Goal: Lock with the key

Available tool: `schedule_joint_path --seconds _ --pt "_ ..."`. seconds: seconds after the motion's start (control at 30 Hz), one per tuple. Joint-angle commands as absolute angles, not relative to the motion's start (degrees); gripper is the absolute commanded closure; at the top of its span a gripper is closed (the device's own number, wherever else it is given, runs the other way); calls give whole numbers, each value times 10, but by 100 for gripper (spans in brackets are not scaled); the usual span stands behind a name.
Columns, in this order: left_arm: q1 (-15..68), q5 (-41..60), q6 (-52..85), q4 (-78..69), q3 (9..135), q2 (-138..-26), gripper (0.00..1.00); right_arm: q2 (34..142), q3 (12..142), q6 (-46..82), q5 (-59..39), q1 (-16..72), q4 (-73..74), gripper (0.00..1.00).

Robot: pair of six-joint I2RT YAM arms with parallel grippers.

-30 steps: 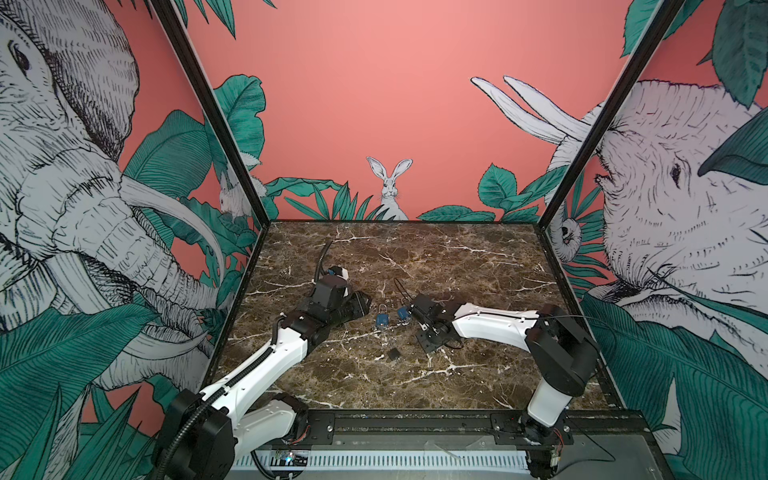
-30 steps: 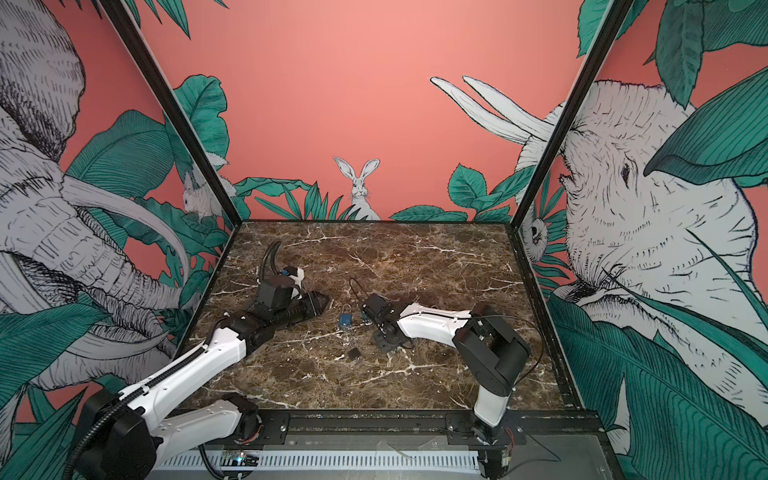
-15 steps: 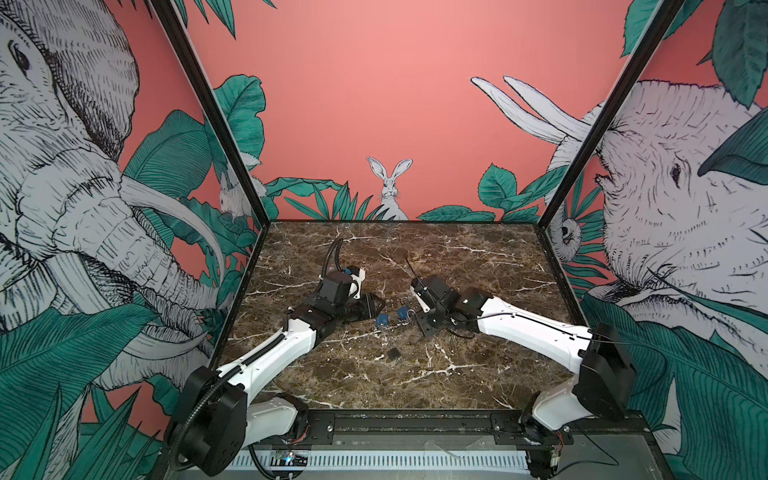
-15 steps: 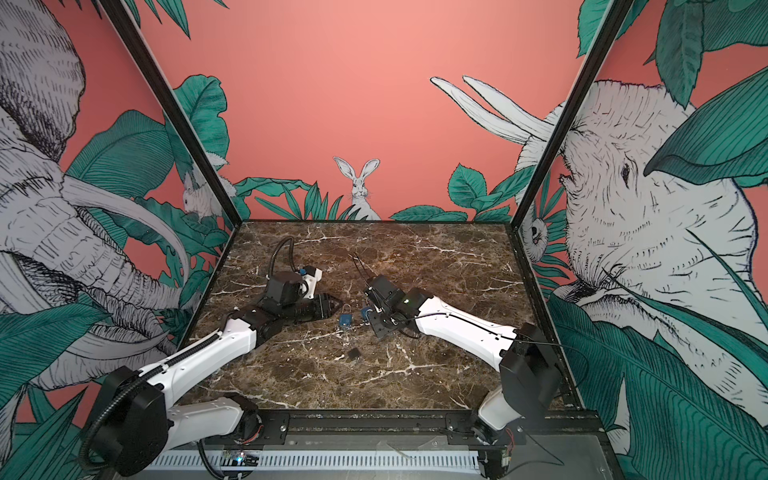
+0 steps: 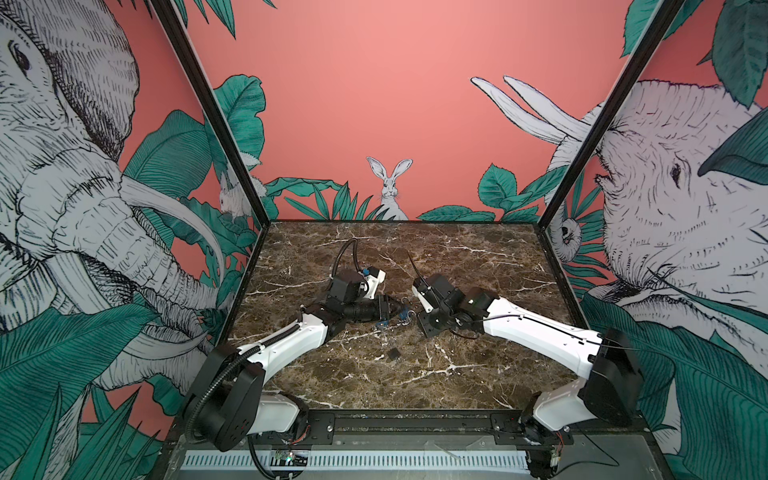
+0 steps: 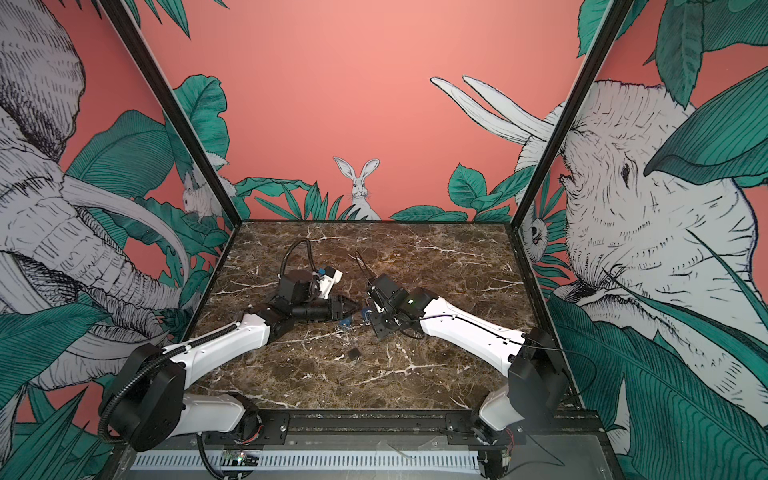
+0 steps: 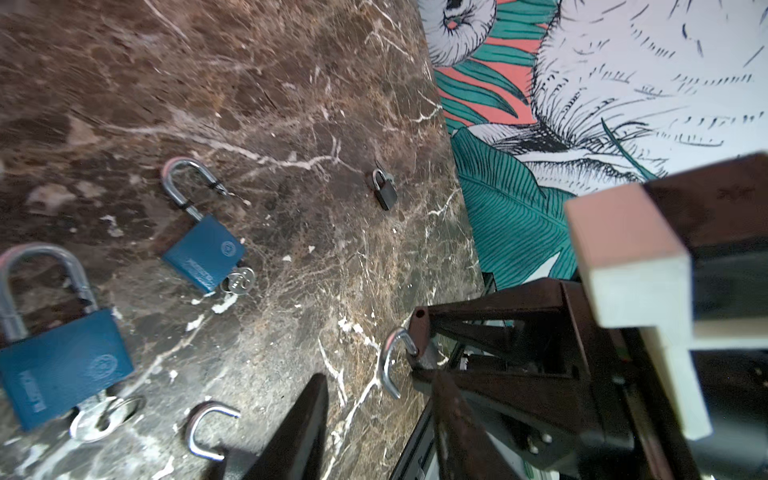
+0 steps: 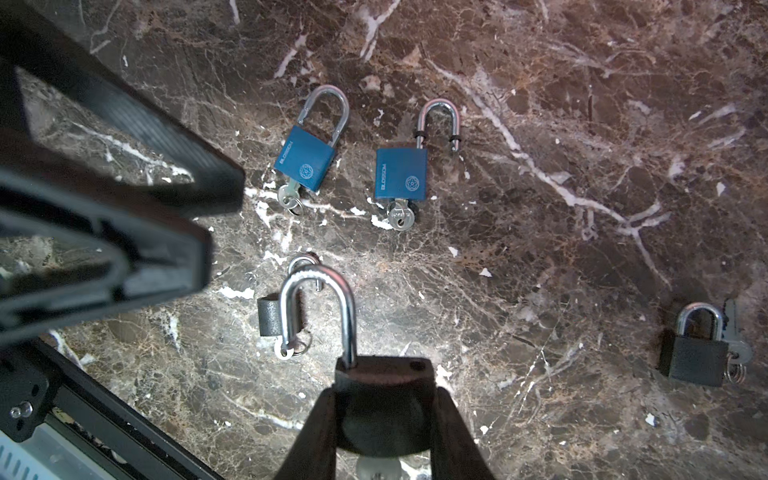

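Brown marble-pattern table (image 5: 478,266), enclosed by mural walls (image 5: 395,83) of elephants, leaves and a rabbit.

Right end effector (image 8: 382,415): clamped on the body of a dark padlock (image 8: 382,386), with fingers (image 8: 453,436) on either side. Only the right wrist view shows this grip clearly. The held shackle (image 8: 320,307) is open, one leg seated and one free. A blurred silver piece (image 8: 376,469) sits under the body; whether it is a key cannot be told. The left wrist view shows only that shackle projecting from the end effector's frame.

Left end effector (image 7: 374,449): jaws apart, nothing seen gripped, close beside the held lock. Both top views show the two end effectors facing each other near the table's middle, but are too small to show the held lock.

Second dark padlock (image 8: 270,318): lying on the table just behind the held shackle, with a key ring (image 8: 293,351) at its end.

Closed blue padlock (image 8: 305,160) and open blue padlock (image 8: 401,174): lying side by side further out, each with a key at its base. In a top view they show only as blue spots (image 5: 382,322) between the end effectors.

Small black padlock (image 8: 698,359): well apart, shackle shut, loose key (image 8: 731,332) beside it. In the top views the right arm hides it.
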State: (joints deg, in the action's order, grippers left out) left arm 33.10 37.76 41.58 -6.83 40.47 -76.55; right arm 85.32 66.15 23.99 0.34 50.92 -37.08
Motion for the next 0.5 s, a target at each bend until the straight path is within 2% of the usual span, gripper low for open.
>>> schedule_joint_path --seconds 0.0,0.47 --pt "343 398 420 -92 422 -767 57 836 679 248 -2 511 -359 88" --pt "356 400 418 -94 435 -794 62 827 685 258 -6 511 -357 88"
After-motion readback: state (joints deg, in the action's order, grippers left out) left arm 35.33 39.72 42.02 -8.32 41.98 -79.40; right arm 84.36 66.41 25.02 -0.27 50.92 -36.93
